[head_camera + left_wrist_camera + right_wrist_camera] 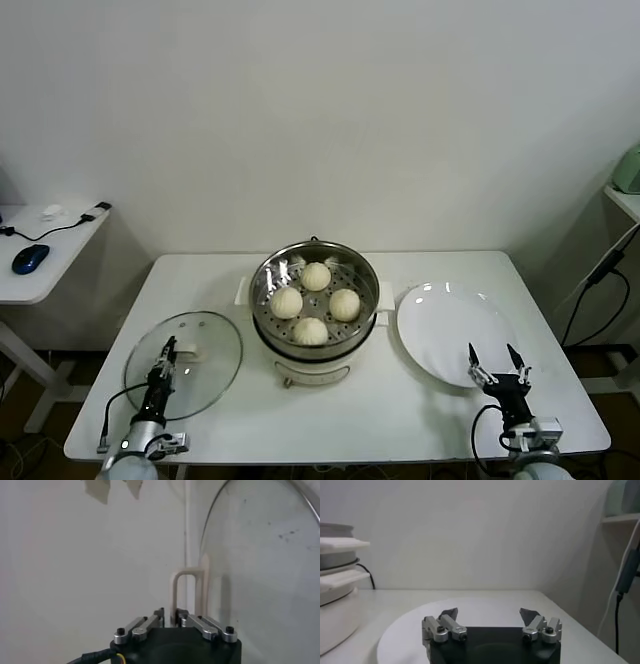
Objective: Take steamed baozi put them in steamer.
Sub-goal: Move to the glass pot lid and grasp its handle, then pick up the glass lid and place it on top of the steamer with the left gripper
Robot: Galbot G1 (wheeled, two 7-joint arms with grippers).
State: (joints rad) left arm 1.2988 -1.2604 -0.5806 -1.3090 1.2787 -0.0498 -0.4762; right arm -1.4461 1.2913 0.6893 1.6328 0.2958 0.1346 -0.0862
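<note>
White table (420, 420) fills the lower centre of the head view; its front edge runs along the bottom of the frame, with both grippers right at it. Steamer (315, 300) sits mid-table, a shiny steel pot on a cream base with side handles, and in the right wrist view its stacked rim shows at the far left (337, 575). All four steamed baozi (316, 276) are inside on the perforated tray, in a diamond layout: smooth, cream-white, domed, close together, none on the table. Glass lid (205, 385) lies flat at lower left, just beside the steamer base, with its white knob (187, 351) near the centre. Left gripper (163, 362) is over the lid with its jaws drawn nearly together around the knob; the left wrist view shows the fingertips (161, 614) close on either side of the pale knob stem (189, 592), contact hard to confirm. White plate (445, 330) is at lower right, bare, just beside the steamer. Right gripper (497, 362) hovers at the plate's near edge with jaws wide apart and nothing between them, seen also in the right wrist view (489, 616). There is free tabletop in front of the steamer and at the far-right corner. A side desk (60, 250) at upper left holds a blue mouse (30, 258).
</note>
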